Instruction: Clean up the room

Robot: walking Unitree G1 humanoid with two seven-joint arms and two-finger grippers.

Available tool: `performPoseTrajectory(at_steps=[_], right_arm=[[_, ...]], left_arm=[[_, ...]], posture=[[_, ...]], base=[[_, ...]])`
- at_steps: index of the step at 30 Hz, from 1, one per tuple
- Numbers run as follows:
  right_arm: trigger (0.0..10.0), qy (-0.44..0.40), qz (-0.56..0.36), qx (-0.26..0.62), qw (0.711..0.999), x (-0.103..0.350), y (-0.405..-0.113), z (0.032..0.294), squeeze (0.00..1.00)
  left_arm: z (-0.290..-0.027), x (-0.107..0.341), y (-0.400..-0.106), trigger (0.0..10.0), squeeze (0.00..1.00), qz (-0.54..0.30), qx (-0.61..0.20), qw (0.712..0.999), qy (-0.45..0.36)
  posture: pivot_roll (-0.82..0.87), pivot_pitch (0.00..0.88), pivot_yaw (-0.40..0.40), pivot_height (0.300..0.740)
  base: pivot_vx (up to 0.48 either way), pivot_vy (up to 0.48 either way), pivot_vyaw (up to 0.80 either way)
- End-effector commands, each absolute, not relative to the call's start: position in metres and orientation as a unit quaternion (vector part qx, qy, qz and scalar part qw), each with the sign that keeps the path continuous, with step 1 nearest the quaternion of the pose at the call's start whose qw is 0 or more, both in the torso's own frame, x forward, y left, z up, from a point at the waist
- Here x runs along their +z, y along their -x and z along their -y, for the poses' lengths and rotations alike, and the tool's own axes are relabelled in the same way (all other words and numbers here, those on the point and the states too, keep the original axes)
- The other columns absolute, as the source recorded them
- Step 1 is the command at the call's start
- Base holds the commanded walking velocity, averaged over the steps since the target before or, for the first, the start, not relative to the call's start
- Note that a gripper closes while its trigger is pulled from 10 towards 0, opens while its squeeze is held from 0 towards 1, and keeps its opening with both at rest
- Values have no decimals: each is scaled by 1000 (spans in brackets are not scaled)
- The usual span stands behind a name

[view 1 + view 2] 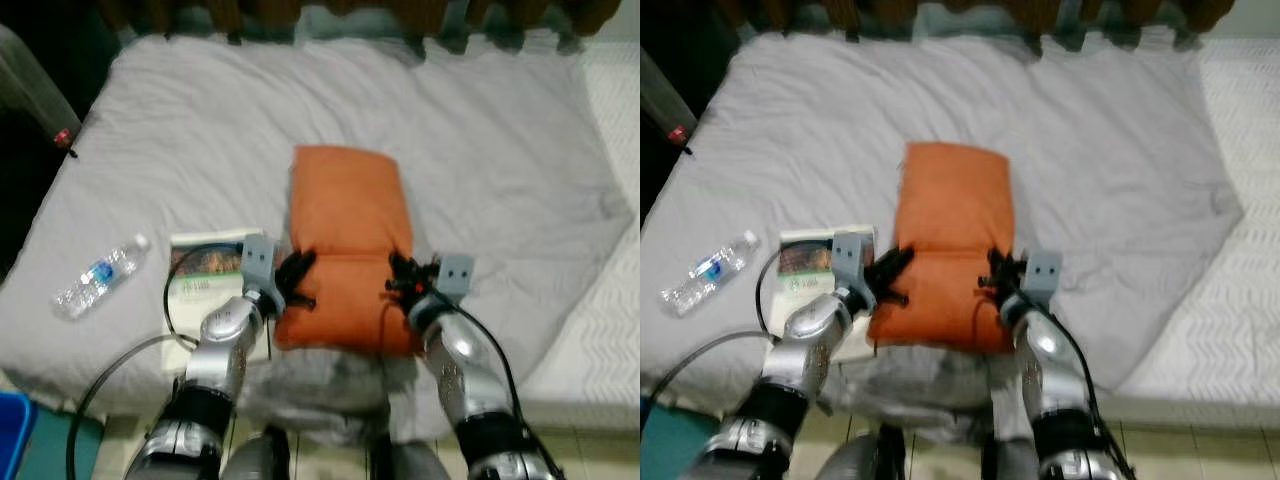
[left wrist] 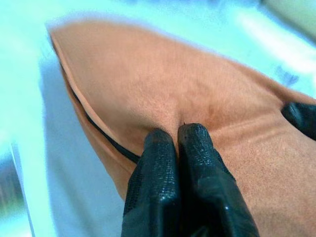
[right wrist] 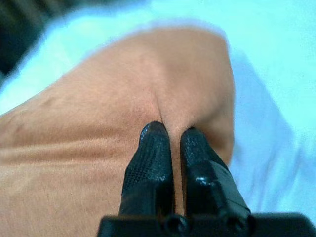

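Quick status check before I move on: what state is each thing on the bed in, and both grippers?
Orange pillow: held up above the bed, pinched at both side edges.
Left gripper: shut on the pillow's left edge.
Right gripper: shut on the pillow's right edge.
Water bottle: lying on its side, capped.
Book: lying flat, closed, beside the pillow.
Grey cover: spread, wrinkled.

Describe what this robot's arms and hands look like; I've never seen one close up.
Both arms are shiny silver shells with black bands near the bottom. Each wrist carries a small grey box with two dark dots. The left hand and right hand each end in two long black fingers with a finely textured surface. Thin black cables loop along both arms.
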State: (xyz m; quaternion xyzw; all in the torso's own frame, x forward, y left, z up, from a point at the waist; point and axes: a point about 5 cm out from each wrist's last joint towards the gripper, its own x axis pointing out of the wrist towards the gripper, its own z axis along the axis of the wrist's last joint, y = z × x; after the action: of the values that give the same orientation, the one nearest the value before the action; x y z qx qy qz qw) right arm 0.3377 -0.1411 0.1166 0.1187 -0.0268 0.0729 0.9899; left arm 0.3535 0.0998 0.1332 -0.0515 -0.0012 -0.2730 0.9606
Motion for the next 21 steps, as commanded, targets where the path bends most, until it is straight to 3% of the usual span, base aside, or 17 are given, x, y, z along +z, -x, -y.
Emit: performPoseTrajectory(at_steps=[1, 6, 7, 8, 9, 11, 12, 21], right_arm=[[0, -98, 91, -24, 991, 135, -327, 177, 0], [0, -67, 122, -53, 989, 141, -313, 184, 0], [0, -31, 118, -61, 991, 142, -307, 188, 0], [0, -9, 116, -67, 991, 142, -305, 190, 0], [4941, 5, 108, -65, 992, 140, -305, 191, 0], [4941, 12, 102, -63, 993, 139, -305, 190, 0], [10000, 13, 98, -66, 993, 138, -306, 190, 0], [10000, 50, 88, -46, 994, 138, -317, 182, 0]], left_arm=[[-127, 154, -357, 0, 0, 54, -242, 969, 8], [-124, 151, -353, 0, 0, 49, -250, 967, -13], [-120, 146, -351, 1725, 0, 40, -248, 968, -18], [-116, 144, -350, 10000, 0, 36, -253, 967, -20], [-112, 143, -350, 10000, 0, 36, -257, 965, -25], [-110, 143, -350, 10000, 0, 38, -261, 964, -29], [-107, 143, -350, 10000, 0, 38, -261, 964, -32], [-98, 130, -354, 10000, 0, 15, -261, 964, -40]], posture=[[-31, 0, 57, 740], [-57, 0, 65, 740], [-68, 0, 74, 740], [-70, 0, 75, 740], [-74, 0, 76, 740], [-74, 0, 76, 740], [-76, 0, 78, 740], [-104, 0, 86, 740]], base=[[0, 0, 0], [0, 0, 0], [0, 0, 0], [0, 0, 0], [0, 0, 0], [0, 0, 0], [0, 0, 0], [247, -345, 0]])
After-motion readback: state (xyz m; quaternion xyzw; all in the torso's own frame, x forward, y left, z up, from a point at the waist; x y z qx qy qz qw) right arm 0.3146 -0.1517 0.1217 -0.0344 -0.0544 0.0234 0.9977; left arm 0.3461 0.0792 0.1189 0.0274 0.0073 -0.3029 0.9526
